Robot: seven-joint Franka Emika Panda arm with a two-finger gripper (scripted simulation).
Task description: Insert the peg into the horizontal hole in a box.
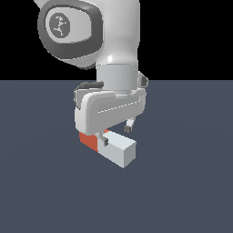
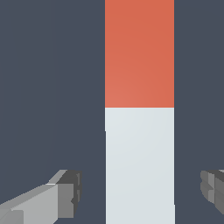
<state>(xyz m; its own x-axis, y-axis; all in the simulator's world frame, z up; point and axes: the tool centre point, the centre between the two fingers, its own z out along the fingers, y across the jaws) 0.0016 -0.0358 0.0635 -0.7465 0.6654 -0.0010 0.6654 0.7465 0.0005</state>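
Observation:
The peg (image 1: 121, 150) lies on the dark floor, its pale grey-white half towards the exterior view's right and its red-orange half (image 1: 89, 140) partly hidden behind my hand. In the wrist view the peg (image 2: 140, 131) runs straight between my fingers. My gripper (image 1: 117, 135) is open and low over the pale half. In the wrist view my gripper (image 2: 140, 190) has one finger (image 2: 65, 192) on each side of the peg, with a gap to it on both sides. The box and its hole are out of view.
A flat dark blue-grey floor (image 1: 182, 191) lies all around the peg. The arm's white body (image 1: 109, 45) fills the upper middle of the exterior view.

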